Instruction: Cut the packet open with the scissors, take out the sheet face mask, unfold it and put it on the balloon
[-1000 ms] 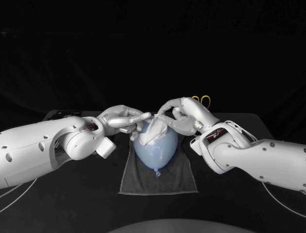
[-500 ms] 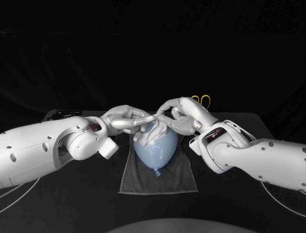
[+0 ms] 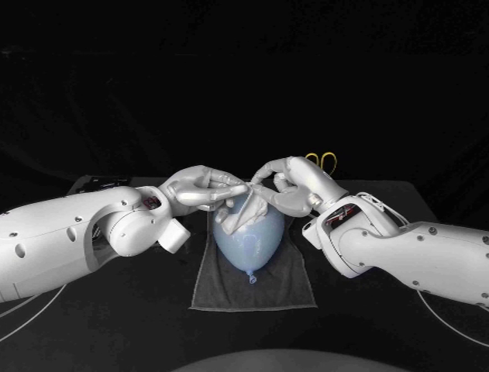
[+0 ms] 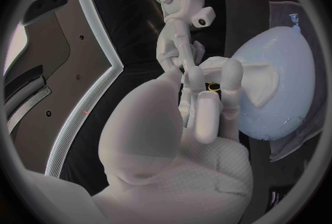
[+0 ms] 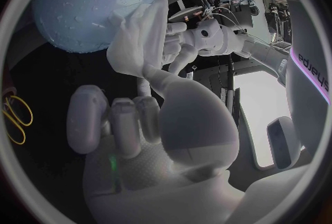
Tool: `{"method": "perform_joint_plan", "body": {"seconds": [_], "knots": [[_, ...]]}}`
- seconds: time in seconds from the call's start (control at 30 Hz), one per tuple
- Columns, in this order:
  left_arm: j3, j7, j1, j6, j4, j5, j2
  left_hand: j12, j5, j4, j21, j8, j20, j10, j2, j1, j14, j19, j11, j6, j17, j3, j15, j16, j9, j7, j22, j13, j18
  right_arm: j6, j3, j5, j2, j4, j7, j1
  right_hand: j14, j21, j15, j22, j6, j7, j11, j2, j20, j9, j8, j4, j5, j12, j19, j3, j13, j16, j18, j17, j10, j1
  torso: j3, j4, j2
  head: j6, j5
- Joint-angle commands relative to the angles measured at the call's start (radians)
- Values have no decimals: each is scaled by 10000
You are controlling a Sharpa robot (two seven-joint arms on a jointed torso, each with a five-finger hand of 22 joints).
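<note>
Right hand (image 3: 289, 184): pinched an upper edge of the crumpled white mask (image 3: 244, 208). Left hand: reached for it, still part open. Mask hung touching the far end of the pale blue balloon (image 3: 249, 239), which lay on a grey cloth (image 3: 256, 291). Yellow-handled scissors (image 3: 324, 160) lay beyond the right hand.

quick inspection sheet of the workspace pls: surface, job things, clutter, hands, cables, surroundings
surface: black table, with a dark cloth spread at its middle
job's things: pale blue balloon lies on the cloth; sheet mask, partly folded, hangs over the balloon's far end; yellow-handled scissors lie beyond the right hand
clutter: black things at the table's far left corner
hands: right hand pinches the sheet mask's top; left hand is at it, not yet closed
cables: thin pale cables trail under the arms
surroundings: dark backdrop, equipment and cables in the room behind the robot
</note>
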Motion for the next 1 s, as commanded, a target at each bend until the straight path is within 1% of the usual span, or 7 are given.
{"method": "perform_joint_plan", "body": {"seconds": [0.03,0.2,0.37,0.6,0.77,0.9,1.0], "knots": [[13,462,2,-79,25,619,5,-61,-3,-117,-66,-4,12,-107,153,343,-86,-102,-4,150,-54,249,-11,-52,-20,-20,-27,-33,140,138,2,-165,14,30,-52,-3,1199,-8,-244,1882,85,15,-43,-32,-31,134,47,-27,23,31,89,72,1916,45,-32,2634,485,93,0,-7,2,-11,-6],[13,330,2,-226,19,666,3,-65,-7,-110,-55,16,9,-121,140,360,-95,-114,24,233,-58,318,4,-47,-34,-2,-13,-46,135,45,2,-164,12,48,5,-3,1199,-8,-244,1882,85,15,-43,-32,-31,134,47,-27,23,31,89,72,1916,45,-32,2634,485,93,0,-2,0,-17,-4],[13,95,2,-417,18,623,-3,-13,-8,38,3,24,21,-65,25,153,-73,-68,61,285,-27,245,34,-23,-57,23,66,-40,118,-147,2,-123,6,73,137,-3,1199,18,-245,1888,81,15,-43,-32,-33,135,54,-32,22,40,98,80,1926,45,-37,2634,493,94,6,-7,1,-14,-8],[12,-274,2,-612,5,504,-17,104,-7,224,130,32,42,22,-76,-69,4,61,101,312,68,152,65,33,-89,68,233,-8,89,-311,2,-77,-5,90,234,-3,1199,31,-246,1892,81,15,-44,-30,-34,137,59,-36,23,46,103,87,1933,45,-40,2634,499,97,1,-6,0,-22,-5],[12,-520,2,-647,-1,409,-21,227,-9,362,164,92,61,82,-126,-360,73,96,125,384,150,7,86,82,-94,87,254,32,89,-429,2,-67,-15,95,274,-3,1199,31,-246,1892,81,15,-44,-30,-34,137,59,-36,23,46,103,87,1933,45,-40,2634,499,97,-3,1,-2,-25,-6],[12,-689,1,-689,-11,328,-27,305,-9,376,153,121,72,101,-159,-648,97,86,135,393,163,-156,96,101,-106,95,222,55,96,-454,2,-61,-22,87,279,-3,1199,31,-246,1892,81,15,-44,-30,-34,137,59,-36,23,46,103,87,1933,45,-40,2634,499,97,-5,-4,-2,-22,-2],[12,-757,1,-728,-13,295,-25,347,-10,377,162,135,79,103,-194,-854,111,99,140,388,171,-297,101,112,-117,100,230,64,96,-372,2,-62,-24,82,256,-3,1199,31,-246,1892,81,15,-44,-30,-34,137,59,-36,23,46,103,87,1933,45,-40,2634,499,97,-2,-2,-2,-20,1]]}}
